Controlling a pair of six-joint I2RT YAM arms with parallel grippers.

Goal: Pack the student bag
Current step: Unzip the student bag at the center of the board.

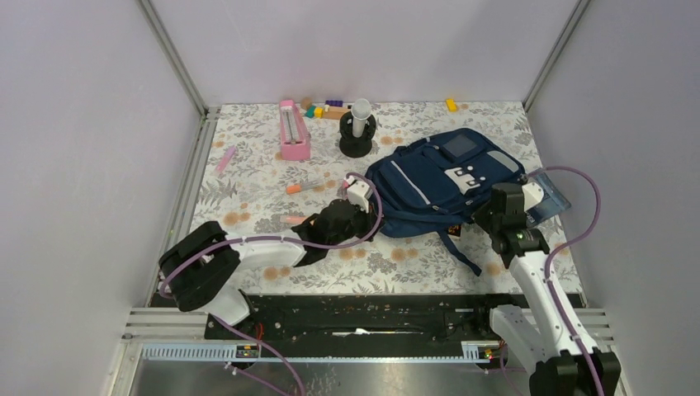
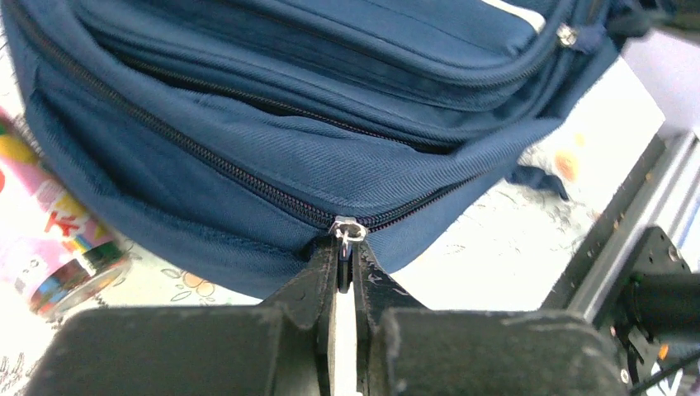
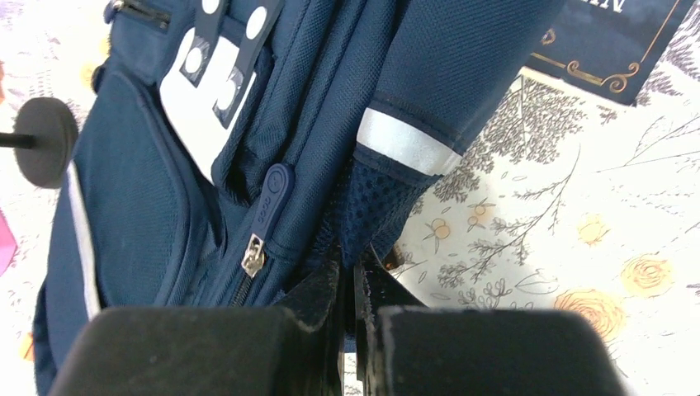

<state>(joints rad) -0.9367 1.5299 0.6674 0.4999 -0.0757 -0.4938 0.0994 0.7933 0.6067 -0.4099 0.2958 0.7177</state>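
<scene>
From above, the student bag (image 1: 442, 181) lies flat on the flowered table (image 1: 248, 190), right of centre. It is navy fabric with a white-grey patch on its front and a thin light stripe along one panel. The left gripper (image 1: 357, 216) sits at the bag's near-left edge and the right gripper (image 1: 495, 210) at its right side, where a dark book (image 1: 549, 194) pokes out from beneath. A pink case (image 1: 294, 129) lies well apart, at the far side.

The left wrist camera gives what the overhead cannot: the left gripper (image 2: 345, 268) is clenched on a small metal zipper pull (image 2: 347, 231), partway along a long zip on the bag (image 2: 314, 148).

The right wrist camera shows the right gripper (image 3: 353, 276) pinched tight on the bag's (image 3: 132, 181) dark mesh edge, just below a grey reflective strip (image 3: 409, 142). A second zipper with a rubber tab (image 3: 272, 198) and the gold lettering on the book (image 3: 611, 33) show only here.
</scene>
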